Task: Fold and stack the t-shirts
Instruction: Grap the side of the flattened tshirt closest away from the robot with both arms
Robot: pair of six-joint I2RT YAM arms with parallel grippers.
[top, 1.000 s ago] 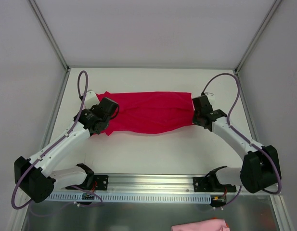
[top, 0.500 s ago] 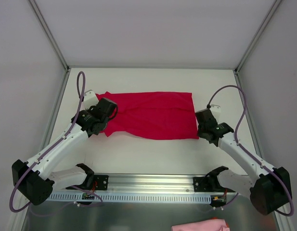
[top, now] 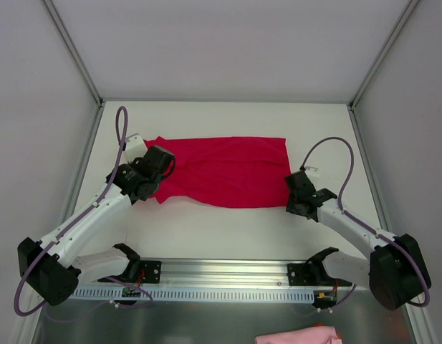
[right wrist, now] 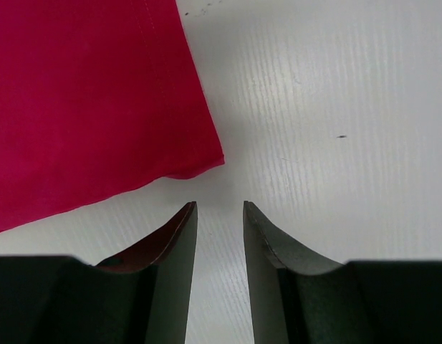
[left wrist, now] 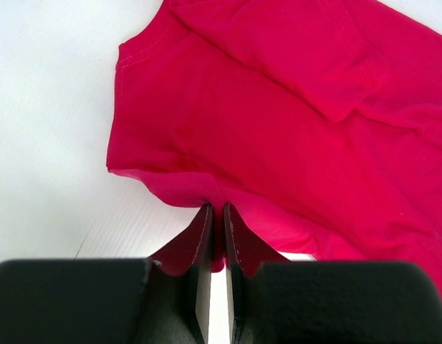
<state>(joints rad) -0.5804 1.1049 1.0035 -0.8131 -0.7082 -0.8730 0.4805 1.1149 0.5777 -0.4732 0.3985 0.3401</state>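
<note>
Right gripper (right wrist: 219, 206) now off t-shirt (right wrist: 84, 93) corner

A crimson t-shirt (top: 228, 172) lies in a wide, rumpled band across the middle of the white worktop (top: 228, 233).

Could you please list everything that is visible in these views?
t-shirt: 1, red, laid out mid-table
cloth: 1, pink, bottom edge of the top view, off the table
table: 1, white, under the t-shirt
rail: 1, metal, along the table's near edge
arms: 2, white and black, one at each end of the t-shirt
left fingers: black, shut on the t-shirt's edge
right fingers: black, open, empty, just off the t-shirt's corner
</note>
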